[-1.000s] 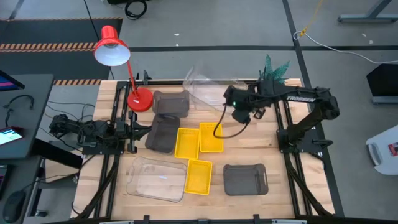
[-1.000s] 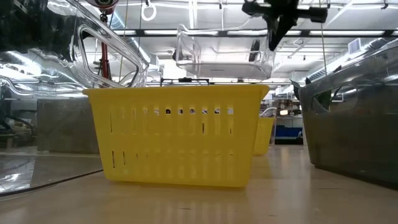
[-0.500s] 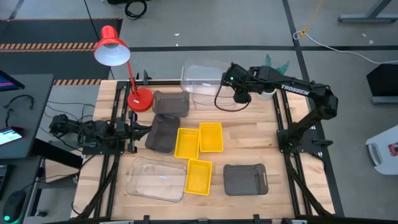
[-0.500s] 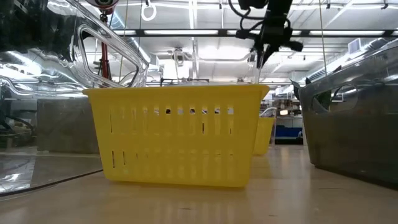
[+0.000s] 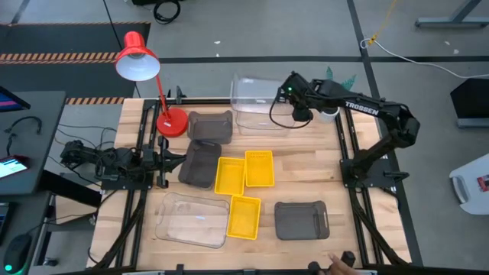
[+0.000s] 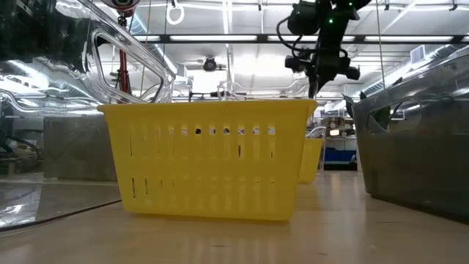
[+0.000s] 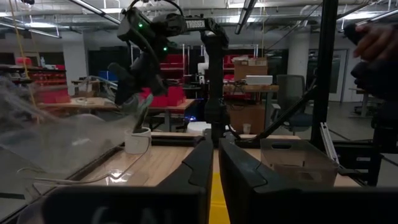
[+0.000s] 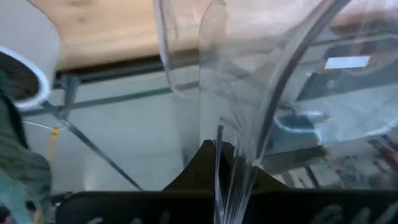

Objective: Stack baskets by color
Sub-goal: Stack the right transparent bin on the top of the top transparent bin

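Viewing from above: we see a wooden surface set on a grey floor crossed by dark lines.
Right gripper: at the far edge, jaws clenched on the rim of a clear basket; our wrist view shows the clear wall pinched between them.
Left gripper: waiting raised at the left side, jaws nearly together, grasping nothing.
Yellow baskets: three, clustered at the middle.
Grey baskets: one near right, two at left.
Second clear basket: near left.
Red lamp: far left corner.
Room: we see shelving, ceiling lights and a person's hand.
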`<action>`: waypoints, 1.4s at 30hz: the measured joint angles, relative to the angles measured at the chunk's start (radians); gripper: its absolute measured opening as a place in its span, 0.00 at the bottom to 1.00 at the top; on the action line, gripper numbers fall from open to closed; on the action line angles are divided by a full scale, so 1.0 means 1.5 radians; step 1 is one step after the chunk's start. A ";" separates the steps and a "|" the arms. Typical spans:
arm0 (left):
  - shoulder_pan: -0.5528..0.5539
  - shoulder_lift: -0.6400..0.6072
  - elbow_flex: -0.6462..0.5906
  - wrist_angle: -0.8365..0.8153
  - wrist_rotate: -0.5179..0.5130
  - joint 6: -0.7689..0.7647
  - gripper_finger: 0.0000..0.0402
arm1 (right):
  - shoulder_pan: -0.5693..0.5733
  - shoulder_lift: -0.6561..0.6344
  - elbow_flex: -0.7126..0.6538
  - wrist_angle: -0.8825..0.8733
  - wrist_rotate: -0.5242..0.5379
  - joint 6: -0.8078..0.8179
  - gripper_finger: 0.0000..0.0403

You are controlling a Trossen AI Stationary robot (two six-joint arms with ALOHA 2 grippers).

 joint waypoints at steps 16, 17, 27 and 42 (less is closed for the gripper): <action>0.000 0.000 0.000 0.000 0.000 0.000 0.09 | -0.052 -0.050 -0.093 0.055 -0.072 -0.073 0.01; 0.000 0.000 0.000 0.000 0.000 0.000 0.09 | -0.052 -0.050 -0.098 0.064 -0.074 -0.079 0.01; 0.000 0.000 0.000 0.000 0.000 0.000 0.08 | -0.054 -0.051 -0.133 0.068 -0.075 -0.085 0.02; 0.000 0.000 0.000 0.000 0.000 0.000 0.06 | -0.054 -0.051 -0.133 0.058 -0.097 0.113 0.20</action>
